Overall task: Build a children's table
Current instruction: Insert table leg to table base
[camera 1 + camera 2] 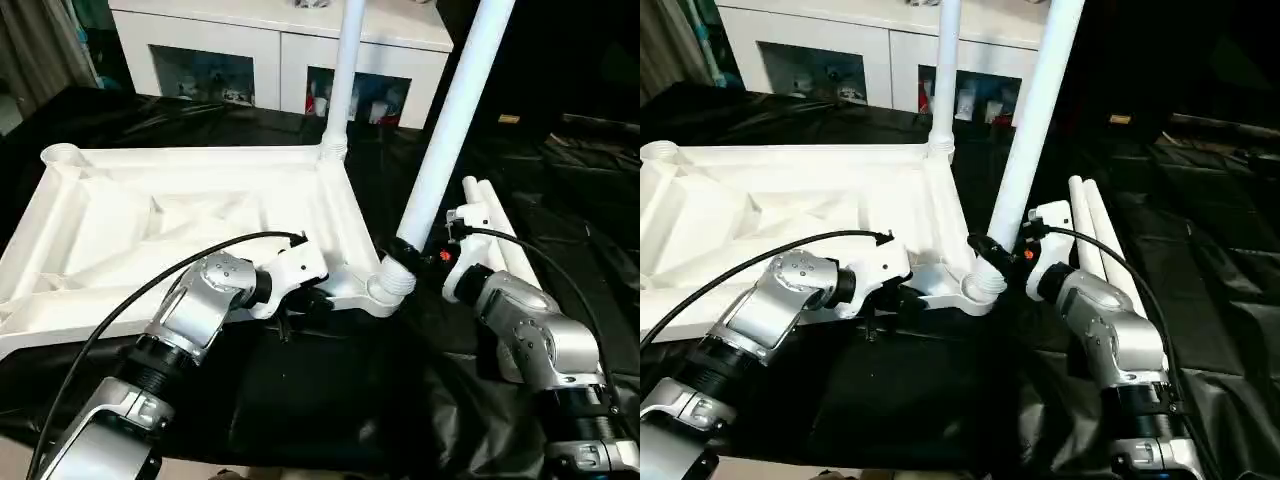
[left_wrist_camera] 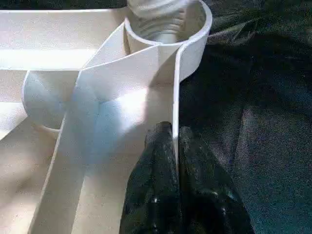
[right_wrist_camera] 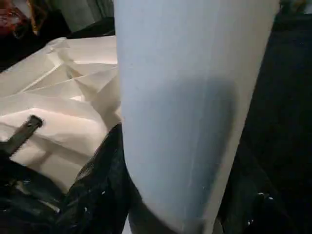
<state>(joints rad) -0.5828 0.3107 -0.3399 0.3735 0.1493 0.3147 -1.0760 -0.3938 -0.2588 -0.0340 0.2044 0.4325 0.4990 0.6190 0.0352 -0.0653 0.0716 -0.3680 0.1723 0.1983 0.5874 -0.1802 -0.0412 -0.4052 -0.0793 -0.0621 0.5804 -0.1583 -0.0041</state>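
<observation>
At the table top's (image 1: 180, 225) near corner, the rim is being pinched by the left gripper (image 2: 174, 139) while the leg (image 1: 450, 130), clasped by the right gripper (image 1: 405, 255), should be kept straight.

The leg (image 1: 452, 125) in my right gripper (image 3: 170, 214) runs off the top of both head views, so I cannot see its upper end, and up close it covers most of my right fingers (image 3: 97, 195). The far leg (image 1: 343, 70) is cut off the same way. My left fingers (image 2: 161, 185) hide the stretch of table rim (image 2: 175, 97) they pinch. The cabinet's (image 1: 280, 50) shelf contents are too small to name.
</observation>
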